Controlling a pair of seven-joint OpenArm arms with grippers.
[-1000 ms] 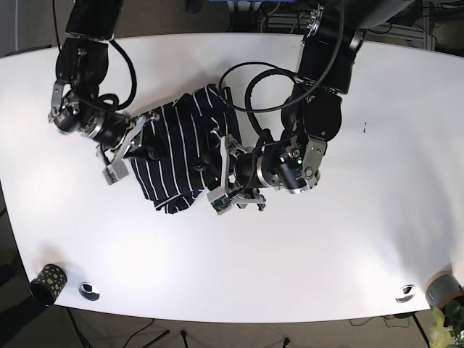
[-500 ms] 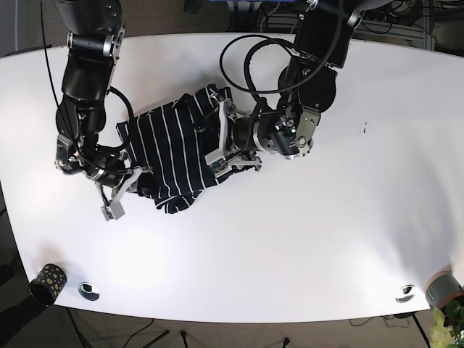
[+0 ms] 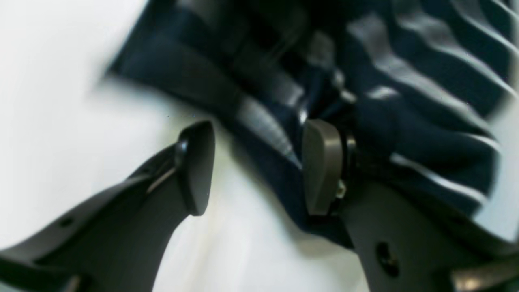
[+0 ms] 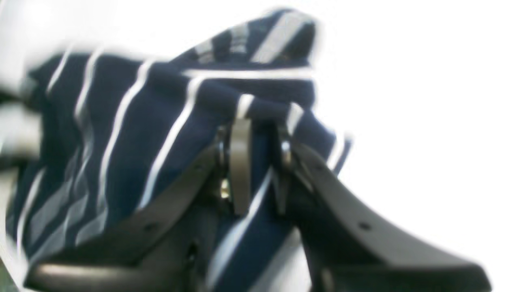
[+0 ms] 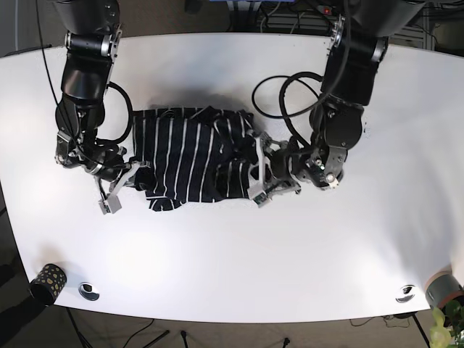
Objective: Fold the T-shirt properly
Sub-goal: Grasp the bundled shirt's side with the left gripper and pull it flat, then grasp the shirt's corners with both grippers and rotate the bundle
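Observation:
The navy T-shirt with white stripes (image 5: 190, 154) lies rumpled and spread sideways in the middle of the white table (image 5: 232, 254). My right gripper (image 5: 133, 179) is at the shirt's left lower edge. In the right wrist view it (image 4: 261, 162) is shut on a fold of the striped shirt (image 4: 134, 134). My left gripper (image 5: 258, 180) is at the shirt's right edge. In the left wrist view it (image 3: 257, 166) is open, with the shirt's edge (image 3: 405, 134) lying against its right finger (image 3: 320, 166) and table under the gap.
A dark patterned cup (image 5: 47, 281) and a small round metal piece (image 5: 89, 291) sit at the front left corner. Another round piece (image 5: 406, 293) and a grey pot (image 5: 444, 288) are at the front right. Black cables loop above the left arm (image 5: 279, 94).
The shirt went from a bunched, slanted heap to a wider shape stretched sideways. The left gripper moved right and toward the front. The right gripper moved toward the front along the shirt's left edge.

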